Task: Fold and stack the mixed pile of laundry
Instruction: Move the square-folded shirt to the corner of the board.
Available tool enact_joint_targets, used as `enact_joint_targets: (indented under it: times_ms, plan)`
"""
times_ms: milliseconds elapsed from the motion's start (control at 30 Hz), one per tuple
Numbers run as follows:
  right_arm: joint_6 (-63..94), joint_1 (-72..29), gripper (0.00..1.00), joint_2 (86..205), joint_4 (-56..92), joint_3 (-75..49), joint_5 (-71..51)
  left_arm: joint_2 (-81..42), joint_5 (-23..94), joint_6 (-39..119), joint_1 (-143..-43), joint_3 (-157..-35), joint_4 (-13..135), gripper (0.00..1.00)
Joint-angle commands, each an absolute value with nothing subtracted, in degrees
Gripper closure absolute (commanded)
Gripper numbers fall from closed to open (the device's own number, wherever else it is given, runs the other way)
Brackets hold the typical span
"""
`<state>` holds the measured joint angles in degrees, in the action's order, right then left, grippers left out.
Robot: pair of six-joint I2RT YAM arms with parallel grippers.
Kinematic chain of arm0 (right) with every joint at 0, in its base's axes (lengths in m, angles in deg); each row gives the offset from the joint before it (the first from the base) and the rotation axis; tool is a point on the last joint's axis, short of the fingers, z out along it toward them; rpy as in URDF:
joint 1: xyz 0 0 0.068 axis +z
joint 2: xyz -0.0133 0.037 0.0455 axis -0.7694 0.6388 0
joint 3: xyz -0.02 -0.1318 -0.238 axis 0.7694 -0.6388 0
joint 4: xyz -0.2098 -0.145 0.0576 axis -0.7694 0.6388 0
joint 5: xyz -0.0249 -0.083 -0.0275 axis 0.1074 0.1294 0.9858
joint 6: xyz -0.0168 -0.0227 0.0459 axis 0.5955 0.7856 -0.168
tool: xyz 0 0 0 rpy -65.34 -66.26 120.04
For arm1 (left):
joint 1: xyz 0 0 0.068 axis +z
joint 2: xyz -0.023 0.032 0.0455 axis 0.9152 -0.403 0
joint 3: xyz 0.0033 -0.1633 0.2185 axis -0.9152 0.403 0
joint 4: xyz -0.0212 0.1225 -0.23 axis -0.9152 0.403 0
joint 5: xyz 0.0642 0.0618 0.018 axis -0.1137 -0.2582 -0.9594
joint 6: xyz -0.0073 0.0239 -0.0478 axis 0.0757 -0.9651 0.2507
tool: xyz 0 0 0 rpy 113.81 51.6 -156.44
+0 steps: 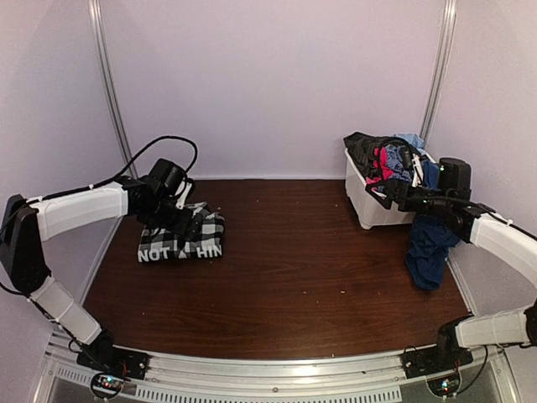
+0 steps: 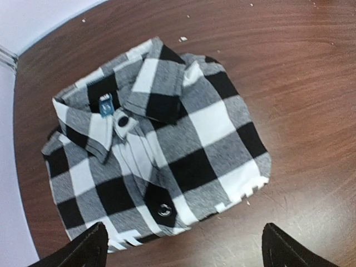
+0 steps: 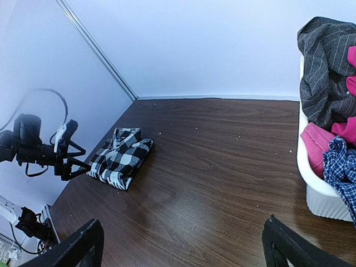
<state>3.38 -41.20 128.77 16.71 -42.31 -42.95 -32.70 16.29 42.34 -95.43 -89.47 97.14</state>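
A folded black-and-white checked shirt (image 1: pixel 183 239) with white lettering lies flat at the table's left. My left gripper (image 1: pixel 180 217) hovers above the shirt, open and empty. In the left wrist view the shirt (image 2: pixel 161 139) fills the middle, and the left gripper (image 2: pixel 186 253) stands open with its fingertips (image 2: pixel 83 250) wide apart. The mixed laundry pile (image 1: pixel 388 155) fills the white bin (image 1: pixel 369 210). A long navy blue piece (image 1: pixel 430 248) hangs down beside the bin onto the table. My right gripper (image 1: pixel 379 193) is at the bin's front, open and holding nothing.
In the right wrist view the right gripper (image 3: pixel 183 250) faces bare brown table, with the shirt (image 3: pixel 121 156) far left. The bin's rim (image 3: pixel 303 161) holds a grey striped garment (image 3: pixel 325 72), a pink one (image 3: pixel 317 142) and blue plaid (image 3: pixel 342 167). White walls close in the table.
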Motion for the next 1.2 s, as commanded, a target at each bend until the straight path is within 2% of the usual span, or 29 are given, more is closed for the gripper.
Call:
enact_joint_targets:
  times_ms: [0,167,400,700,933,1167]
  plan:
    - [1.5,-41.2,0.0,129.0,13.3,-43.5,-45.5,-36.4,16.0,56.4,-102.4,-85.5,96.1,0.02]
    - [1.6,-41.2,0.0,130.2,12.9,-43.4,-46.5,-42.5,13.0,68.3,-109.9,-86.9,97.3,0.02]
    - [1.0,-41.1,0.0,130.0,11.8,-44.4,-47.3,-49.1,10.8,74.9,-108.4,-87.6,97.1,0.02]
    - [1.8,-41.2,0.0,129.7,11.6,-44.7,-47.7,-50.8,12.8,62.5,-98.2,-85.0,92.0,0.02]
    - [0.4,-41.2,0.0,130.7,8.8,-44.8,-49.0,-54.3,12.9,52.5,-90.9,-91.2,92.3,0.02]
    - [0.8,-41.2,0.0,132.0,8.2,-44.9,-49.4,-59.5,15.8,49.4,-85.9,-101.6,93.3,0.02]
